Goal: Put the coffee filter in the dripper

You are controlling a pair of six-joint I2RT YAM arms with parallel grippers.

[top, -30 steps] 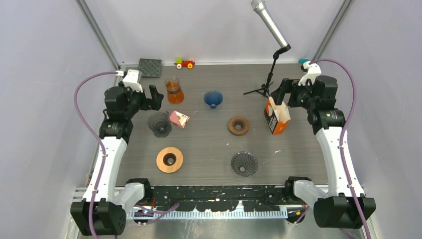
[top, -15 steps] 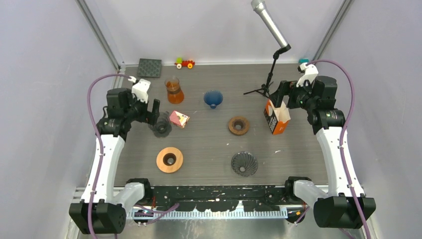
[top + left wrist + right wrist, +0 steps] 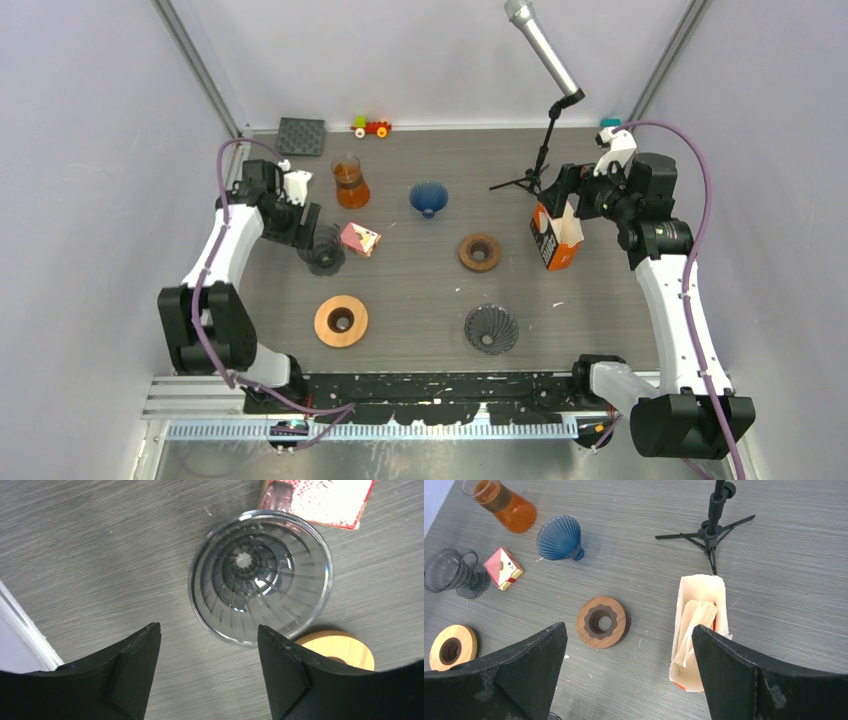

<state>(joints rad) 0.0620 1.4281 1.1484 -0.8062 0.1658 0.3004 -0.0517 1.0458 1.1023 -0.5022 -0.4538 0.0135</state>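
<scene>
Left arm [image 3: 225, 240] has swung in and dropped since a second ago. Its gripper was up beside the carafe [image 3: 350, 185]; the left gripper [image 3: 209, 629] now hangs right over the smoky glass dripper [image 3: 260, 575]. Right arm [image 3: 670, 290] has barely shifted.

- Table [image 3: 420, 290]: grey wood grain, everything sits on it.
- Left gripper: fingers spread, nothing between them. Wrist view looks straight down into the dripper bowl, near rim level with the fingertips. Can't tell whether they touch it.
- Right gripper [image 3: 628, 629]: fingers spread wide, empty, hovering over the open filter box [image 3: 556, 243].
- Mic stand [image 3: 545, 150]: tripod just behind the box.
- Filter box: orange carton, upright, top flaps open. Coffee filters [image 3: 691, 625] are inside, pale paper folded against the wall — none out.
- Smoky dripper stands upright at the left, no filter in it. The red card packet [image 3: 359, 239] is just beside it.
- Second dark dripper [image 3: 491, 329] sits near centre at the front. The blue dripper [image 3: 428, 198] stands upright mid-table.
- Light wooden ring [image 3: 325, 322] is in front of the smoky dripper. The dark wooden ring [image 3: 466, 252] lies between the blue dripper and the box.
- Back edge — black mat [image 3: 301, 136] and toy car [image 3: 371, 126].
</scene>
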